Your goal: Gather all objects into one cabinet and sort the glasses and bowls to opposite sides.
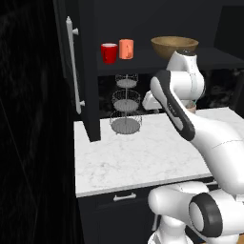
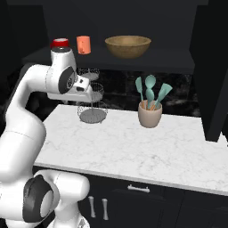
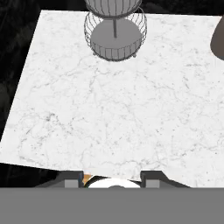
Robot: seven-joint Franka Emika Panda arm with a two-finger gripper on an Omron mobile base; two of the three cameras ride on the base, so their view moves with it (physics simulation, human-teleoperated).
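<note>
White Arm Bends High Over the Marble Counter

From the left base view, the white arm with dark joints rises from the lower right, folds at its elbow, and reaches back toward the wall. Its hand is partly hidden behind the arm. The black upper wall cabinet (image 1: 88, 71) stands open, with a long pale bar handle (image 1: 74, 64) on its tall door. On its dark shelf sit a bright red round cup (image 1: 109, 52), a salmon-orange round cup (image 1: 126, 49) just beside it, and a wide brown wooden bowl with a lighter rim (image 1: 174, 46) further right, well apart from the cups. Below the shelf, a grey three-tier wire rack (image 1: 126, 107) stands on the white marble counter (image 1: 138, 157).

From the right base view, the arm comes up from the lower left and bends over at the top, with its wrist pointing down toward the counter. The red cup peeks out behind the arm's top joint. The orange cup and the bowl sit on the shelf. A beige round pot holding teal spoons and spatulas (image 2: 150, 113) stands on the counter, right of the wire rack.

From the hand view, the claw (image 3: 112, 180) looks down at the smooth, veined marble. Its two dark finger tips stand partly apart, and I cannot tell if they hold anything. The rack's round wire baskets are at the top.
</note>
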